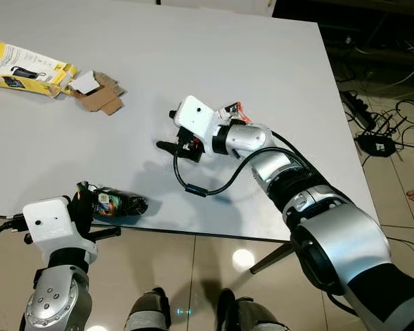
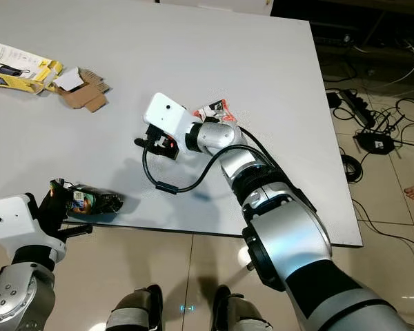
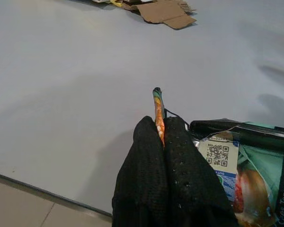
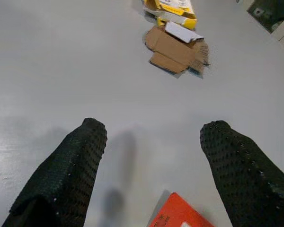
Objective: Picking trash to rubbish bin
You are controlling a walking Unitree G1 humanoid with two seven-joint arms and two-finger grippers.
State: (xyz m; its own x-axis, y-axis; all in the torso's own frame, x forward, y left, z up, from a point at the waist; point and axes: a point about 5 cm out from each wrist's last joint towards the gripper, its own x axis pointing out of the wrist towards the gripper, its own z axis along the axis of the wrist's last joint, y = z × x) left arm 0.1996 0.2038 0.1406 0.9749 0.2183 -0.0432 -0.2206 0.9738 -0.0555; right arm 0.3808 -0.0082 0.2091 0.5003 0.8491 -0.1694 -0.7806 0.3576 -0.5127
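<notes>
A grey bench (image 1: 276,76) stands in front of the robot with scattered trash on it. The left gripper (image 3: 162,137) sits at the bench's near edge, its two black fingers (image 3: 144,161) pressed together on the thin crimped end of a dark packet (image 1: 117,204). The rest of the packet, printed with a QR code and a health-warning picture, lies on the bench just beside those fingers.

The right gripper (image 4: 151,151) reaches out over the middle of the bench with its fingers (image 4: 73,165) spread wide apart and holding nothing. A red-and-white wrapper (image 2: 212,110) lies close under that arm's wrist, its red corner showing between the fingers from behind. Well beyond the fingertips lie torn brown cardboard (image 4: 173,47) and, touching it, a flattened yellow box (image 4: 173,8).

No rubbish bin can be seen, so the robot would have to carry things away from the bench.

Risks, as I judge them: the left fingers pinch only a sliver of slippery film, so the packet could slide free when lifted or carried and drop to the tiled floor (image 1: 214,269). The right arm's black cable (image 1: 207,186) hangs low and could drag the red wrapper as the arm moves. That wrapper lies flat, so the open fingers may skid over it.
</notes>
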